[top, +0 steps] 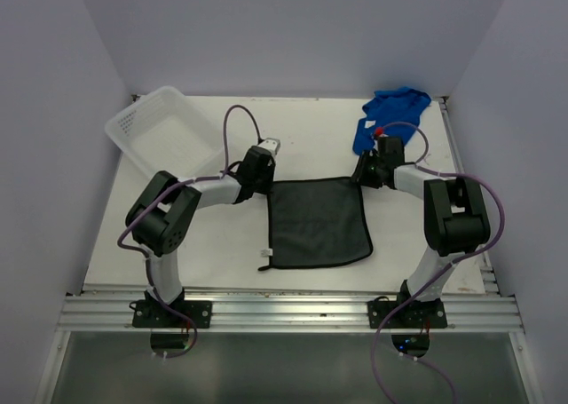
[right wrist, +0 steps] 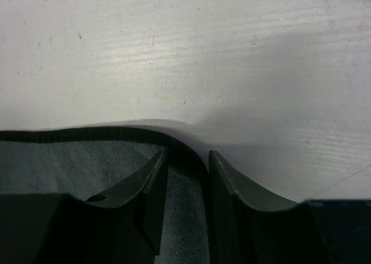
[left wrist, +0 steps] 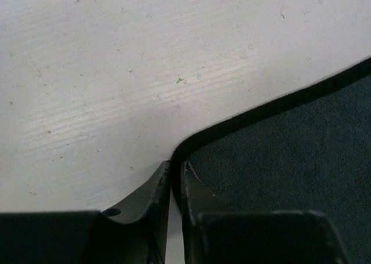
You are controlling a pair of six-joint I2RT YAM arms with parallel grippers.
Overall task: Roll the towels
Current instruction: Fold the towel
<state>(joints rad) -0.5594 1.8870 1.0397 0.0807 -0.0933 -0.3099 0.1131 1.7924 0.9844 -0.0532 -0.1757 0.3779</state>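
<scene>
Ana: How many towels are there?

Ben: Two. One dark towel (top: 318,222) and one blue towel (top: 386,115).

Ana: What does the dark one look like?

Ben: It lies flat and open in the middle of the table (top: 222,244), between the left arm (top: 164,217) and the right arm (top: 453,213). It is almost square. A thin dark hem (left wrist: 272,107) runs around it, and up close the cloth looks soft and fuzzy. A small white tag (top: 264,251) sticks out of its left edge, near the front corner. It is not rolled yet.

Ana: And the blue one?

Ben: It sits crumpled in a heap at the far right corner of the table, just behind the right arm's tip.

Ana: How many grippers?

Ben: Two, one at each far corner of the dark towel. The left gripper (left wrist: 178,166) has its fingers (left wrist: 153,200) almost together. The hem of the far left corner is pinched between the tips. The right gripper (right wrist: 188,156) has its fingers (right wrist: 237,194) part way apart, one on each side of the hem at the far right corner.

Ana: Anything else?

Ben: One white plastic basket (top: 133,124), tilted, at the far left corner of the table.
</scene>
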